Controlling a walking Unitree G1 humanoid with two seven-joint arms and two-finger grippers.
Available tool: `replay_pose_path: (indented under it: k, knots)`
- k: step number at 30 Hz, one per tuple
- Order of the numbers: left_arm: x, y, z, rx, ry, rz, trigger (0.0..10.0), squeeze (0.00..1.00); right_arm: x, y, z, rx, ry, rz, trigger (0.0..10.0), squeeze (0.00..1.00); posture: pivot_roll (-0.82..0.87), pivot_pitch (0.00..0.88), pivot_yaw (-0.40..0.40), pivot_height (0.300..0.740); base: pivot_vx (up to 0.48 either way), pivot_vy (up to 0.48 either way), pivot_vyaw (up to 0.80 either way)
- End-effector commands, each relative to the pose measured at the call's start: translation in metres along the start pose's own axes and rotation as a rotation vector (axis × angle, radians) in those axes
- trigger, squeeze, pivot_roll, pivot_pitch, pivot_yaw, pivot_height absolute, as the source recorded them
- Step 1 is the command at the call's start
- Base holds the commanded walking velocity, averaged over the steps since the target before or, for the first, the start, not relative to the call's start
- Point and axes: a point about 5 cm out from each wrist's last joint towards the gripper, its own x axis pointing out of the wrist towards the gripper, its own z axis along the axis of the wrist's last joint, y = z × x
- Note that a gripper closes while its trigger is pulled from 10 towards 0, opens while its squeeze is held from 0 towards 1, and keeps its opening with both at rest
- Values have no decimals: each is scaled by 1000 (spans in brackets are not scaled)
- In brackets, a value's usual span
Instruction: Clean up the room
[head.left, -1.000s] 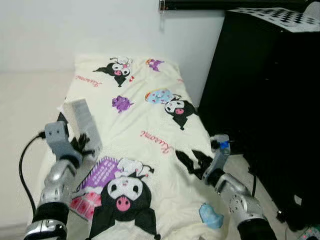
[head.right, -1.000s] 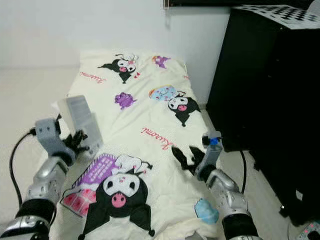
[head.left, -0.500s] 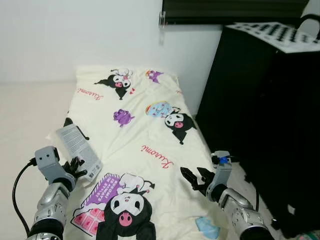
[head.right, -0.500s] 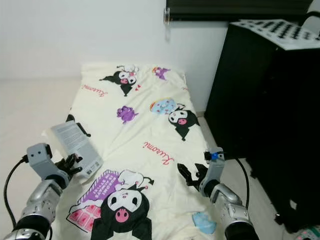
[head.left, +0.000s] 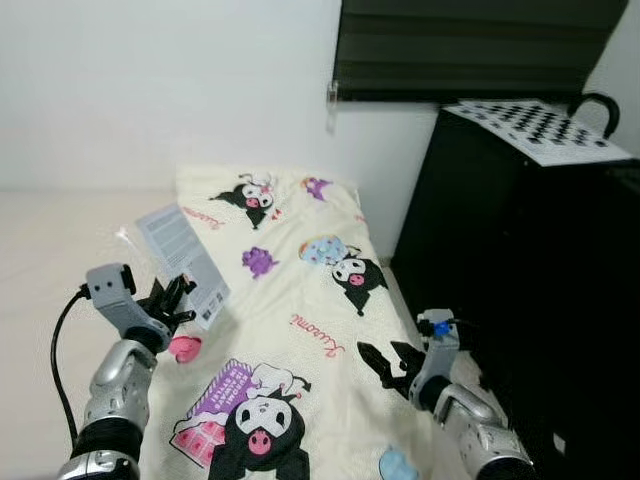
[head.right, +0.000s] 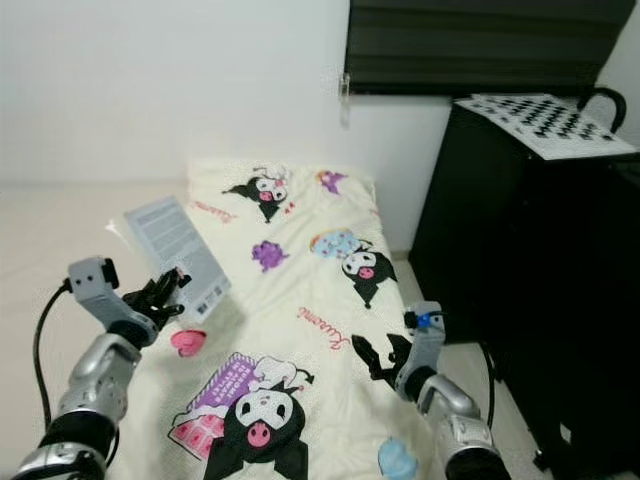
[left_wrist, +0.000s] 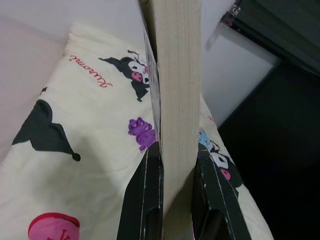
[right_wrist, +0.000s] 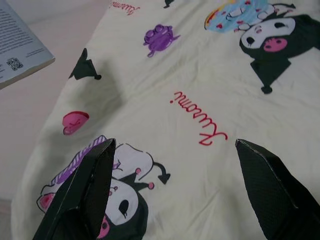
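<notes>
My left gripper (head.left: 172, 303) is shut on a grey paperback book (head.left: 184, 249), held up above the left edge of a cream cartoon-print mattress (head.left: 300, 300). In the left wrist view the book's page edge (left_wrist: 175, 85) stands clamped between my two black fingers (left_wrist: 147, 195). My right gripper (head.left: 388, 362) hangs open over the mattress's right side, with nothing between its fingers (right_wrist: 85, 190).
A tall black cabinet (head.left: 520, 270) stands close on the right, with a checkerboard sheet (head.left: 535, 128) on top. A white wall (head.left: 160, 90) and a dark window blind (head.left: 470, 50) lie behind. A pale raised surface runs along the left of the mattress.
The camera has tilted up and shifted, showing the blind. My left gripper has lifted the book higher and further over the mattress. The right gripper stays open and has risen too.
</notes>
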Motion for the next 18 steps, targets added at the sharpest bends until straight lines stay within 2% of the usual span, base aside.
replay_pose_path:
  k: [1, 3, 6, 7, 10, 12, 13, 14, 15, 17, 18]
  knots:
    - [-1, -2, -4, 0, 9, -15, 10000, 0, -4, -6, -8, -8, 30, -38, 10000, 0, -63, 0, -81, 726, 0, 0, 0]
    - [-3, 0, -7, 5, 22, -7, 10000, 0, -5, -8, -12, -33, 51, -70, 10000, 0, -63, 0, -81, 731, 0, 0, 0]
    - [-15, 18, -20, 35, 98, 90, 10000, 0, -15, -17, -37, -83, 161, -137, 10000, 0, -57, 0, -81, 731, 0, 0, 0]
    - [-15, 18, -20, 35, 98, 90, 10000, 0, -15, -17, -37, -83, 161, -137, 10000, 0, -57, 0, -81, 731, 0, 0, 0]
    - [-33, 38, -35, 47, 185, 224, 10000, 0, -29, -26, -58, -84, 240, -208, 10000, 0, -53, 0, -80, 731, 0, 0, 785]
    - [-56, 54, -52, 44, 276, 329, 10000, 0, -43, -30, -77, -53, 294, -235, 10000, 0, -54, 0, -79, 731, 0, 0, 750]
    - [-56, 54, -52, 44, 276, 329, 10000, 0, -43, -30, -77, -53, 294, -235, 10000, 0, -54, 0, -79, 731, 0, 0, 750]
    - [-65, 60, -58, 34, 306, 365, 10000, 0, -47, -30, -83, -47, 313, -238, 10000, 0, -55, 0, -76, 731, 0, 0, 750]
    - [-65, 60, -58, 34, 306, 365, 10000, 0, -47, -30, -83, -47, 313, -238, 10000, 0, -55, 0, -76, 731, 0, 0, 750]
    - [-82, 68, -68, 35, 366, 431, 10000, 0, -51, -29, -89, -55, 328, -232, 10000, 0, -57, 0, -73, 731, 0, 0, 738]
    - [-82, 68, -68, 35, 366, 431, 10000, 0, -51, -29, -89, -55, 328, -232, 10000, 0, -57, 0, -73, 731, 0, 0, 738]
